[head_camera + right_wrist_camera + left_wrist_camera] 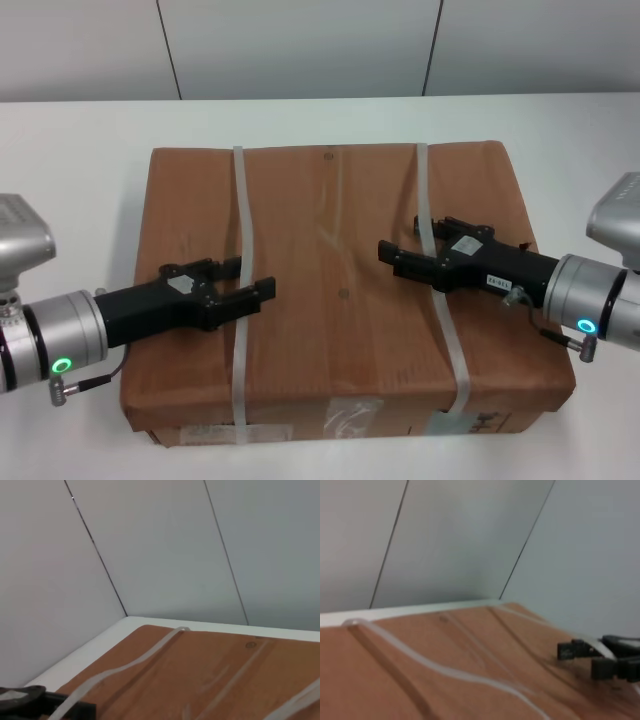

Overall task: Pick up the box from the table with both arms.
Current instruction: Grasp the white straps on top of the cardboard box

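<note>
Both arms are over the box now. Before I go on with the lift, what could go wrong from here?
1. Both grippers sit over the top of the box, not at its sides, so a lift may get no real hold.
2. The left gripper with open jaws lies at one strap, the right gripper at the other strap; thin straps might slip or snap.
3. An uneven pull could tilt the box onto the table.

No legible text: labels on the box (340,290) front and right gripper (412,252) are unreadable
</note>
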Controlling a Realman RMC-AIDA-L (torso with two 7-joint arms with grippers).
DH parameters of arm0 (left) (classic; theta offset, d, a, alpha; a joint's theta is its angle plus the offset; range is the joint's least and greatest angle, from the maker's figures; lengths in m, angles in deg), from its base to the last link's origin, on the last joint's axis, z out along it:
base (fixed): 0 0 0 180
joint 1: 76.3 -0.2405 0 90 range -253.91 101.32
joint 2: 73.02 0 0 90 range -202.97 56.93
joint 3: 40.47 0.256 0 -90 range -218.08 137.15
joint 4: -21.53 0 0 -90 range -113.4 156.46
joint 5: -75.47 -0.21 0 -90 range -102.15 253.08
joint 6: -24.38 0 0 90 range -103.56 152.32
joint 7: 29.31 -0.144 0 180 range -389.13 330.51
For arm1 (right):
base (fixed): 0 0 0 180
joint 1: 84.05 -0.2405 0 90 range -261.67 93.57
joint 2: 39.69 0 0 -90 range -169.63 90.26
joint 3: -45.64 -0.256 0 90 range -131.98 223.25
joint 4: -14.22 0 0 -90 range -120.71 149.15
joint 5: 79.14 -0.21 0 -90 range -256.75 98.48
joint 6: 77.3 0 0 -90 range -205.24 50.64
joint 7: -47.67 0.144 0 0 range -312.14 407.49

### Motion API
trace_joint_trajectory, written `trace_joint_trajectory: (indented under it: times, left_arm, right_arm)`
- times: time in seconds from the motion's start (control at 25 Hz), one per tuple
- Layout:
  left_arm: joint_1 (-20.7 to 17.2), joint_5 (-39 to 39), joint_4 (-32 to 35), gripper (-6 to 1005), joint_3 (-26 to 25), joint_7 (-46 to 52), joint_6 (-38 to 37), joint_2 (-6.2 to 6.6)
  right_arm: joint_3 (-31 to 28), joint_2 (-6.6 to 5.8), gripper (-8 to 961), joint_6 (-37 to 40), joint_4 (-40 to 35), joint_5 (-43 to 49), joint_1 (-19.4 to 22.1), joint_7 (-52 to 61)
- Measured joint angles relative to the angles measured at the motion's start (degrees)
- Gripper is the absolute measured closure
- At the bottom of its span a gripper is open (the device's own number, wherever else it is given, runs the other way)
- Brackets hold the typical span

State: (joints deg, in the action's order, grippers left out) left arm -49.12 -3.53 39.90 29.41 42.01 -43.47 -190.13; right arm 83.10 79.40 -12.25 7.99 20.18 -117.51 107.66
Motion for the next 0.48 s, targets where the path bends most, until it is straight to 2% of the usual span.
trace_joint_trajectory:
  times: [0.32, 0.48]
  left_arm:
    - [1.28, 0.11, -0.01, 376, 0.43, 1.93, 1.46, -0.04]
    - [3.27, 0.33, -0.01, 377, 0.44, 2.30, 1.98, -0.24]
  right_arm:
    - [3.36, 0.00, 138, -0.94, 0.00, 0.00, -2.48, -0.09]
    - [3.94, 0.00, 140, -0.21, 0.00, 0.00, -3.23, -1.00]
